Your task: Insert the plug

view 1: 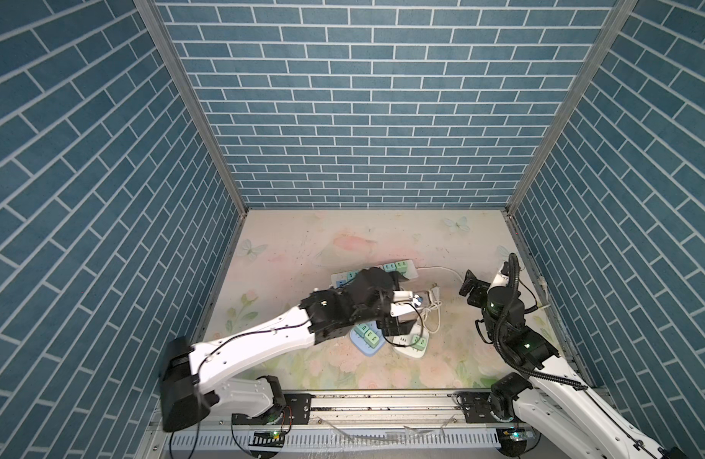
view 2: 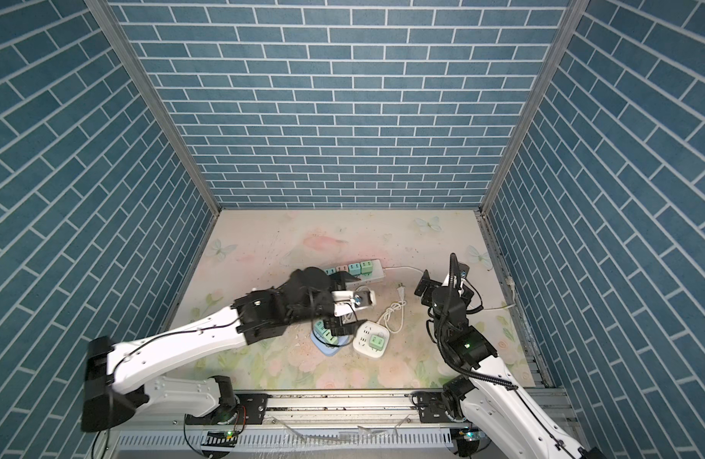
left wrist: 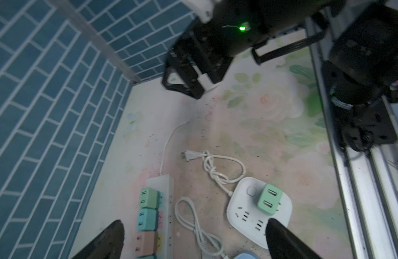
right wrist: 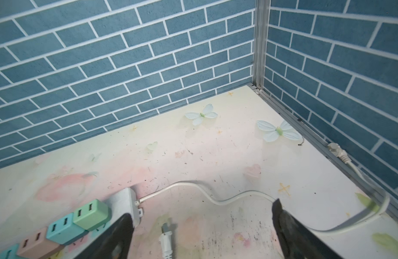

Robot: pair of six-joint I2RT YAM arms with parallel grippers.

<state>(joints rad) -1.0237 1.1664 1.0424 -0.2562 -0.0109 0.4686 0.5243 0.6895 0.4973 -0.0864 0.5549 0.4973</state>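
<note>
adapter (left wrist: 268,199) in green sits pressed into the white square socket block (left wrist: 243,215), so insertion looks done — left end effector (left wrist: 193,224) moves fast high above the bench, fingers wide apart, empty. right end effector (right wrist: 201,208), well off to the side, also gapes on nothing. long power strip (left wrist: 169,201) carries a row of adapters; a loose corded plug (left wrist: 190,155) lies unplugged on the bench (left wrist: 272,125) near both.

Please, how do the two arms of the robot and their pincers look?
The left arm and right arm have white shells and black joints. A ribbed black hose follows the right one. The left pincer and right pincer are black and tapering.
</note>
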